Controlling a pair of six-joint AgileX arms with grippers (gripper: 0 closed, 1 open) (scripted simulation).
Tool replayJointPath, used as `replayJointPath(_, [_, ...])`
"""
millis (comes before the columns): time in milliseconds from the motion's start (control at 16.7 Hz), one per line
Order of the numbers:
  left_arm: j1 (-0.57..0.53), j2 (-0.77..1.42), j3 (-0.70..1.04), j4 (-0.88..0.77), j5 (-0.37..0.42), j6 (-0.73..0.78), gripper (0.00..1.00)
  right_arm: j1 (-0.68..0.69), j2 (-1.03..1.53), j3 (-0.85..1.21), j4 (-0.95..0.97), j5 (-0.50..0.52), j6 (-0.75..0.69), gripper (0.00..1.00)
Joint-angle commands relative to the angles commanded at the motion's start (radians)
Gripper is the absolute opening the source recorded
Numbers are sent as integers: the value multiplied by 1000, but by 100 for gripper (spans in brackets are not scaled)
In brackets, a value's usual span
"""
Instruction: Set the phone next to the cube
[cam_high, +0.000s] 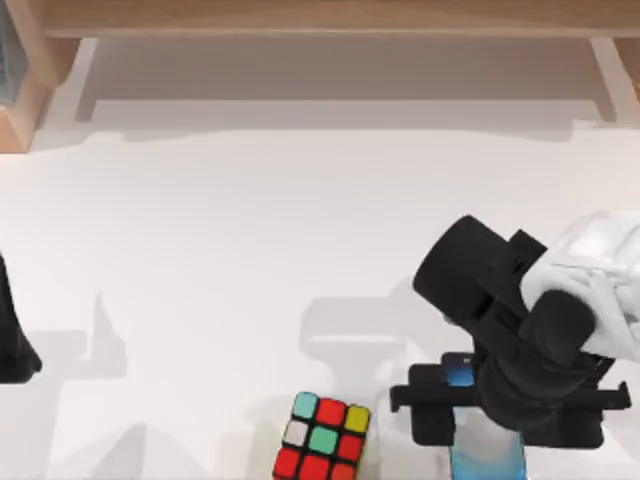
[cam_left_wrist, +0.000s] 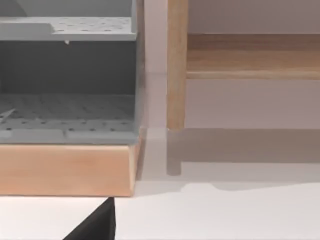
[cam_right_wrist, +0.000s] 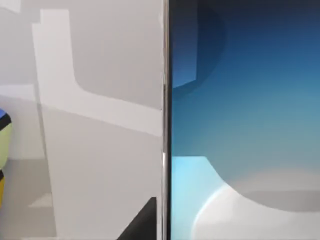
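The cube (cam_high: 322, 440), black-edged with red, teal, yellow and white stickers, sits at the table's front middle. To its right lies the phone (cam_high: 487, 458), a thin light-blue slab partly covered by my right arm. My right gripper (cam_high: 482, 415) is down over the phone, one black finger (cam_high: 432, 420) pressed against the edge that faces the cube. In the right wrist view the phone's glossy blue face (cam_right_wrist: 240, 110) looms close, a finger (cam_right_wrist: 142, 225) lies at its edge, and a sliver of the cube (cam_right_wrist: 3, 145) shows. My left gripper (cam_high: 12, 345) is parked at the table's left edge.
A wooden shelf frame (cam_high: 320, 20) runs along the back of the table. At the back left stands a wooden-based grey rack (cam_left_wrist: 67, 100) next to a wooden post (cam_left_wrist: 176, 65). White tabletop (cam_high: 250, 230) stretches between the arms.
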Motion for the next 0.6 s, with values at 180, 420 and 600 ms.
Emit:
replayJointPath(180, [0, 0, 0, 0, 0, 0, 100, 0, 32, -33, 11, 1, 0, 0])
replayJointPath(420, [0, 0, 0, 0, 0, 0, 100, 0, 34, -36, 11, 1, 0, 0])
replayJointPath(600, [0, 0, 0, 0, 0, 0, 100, 0, 34, -36, 11, 1, 0, 15])
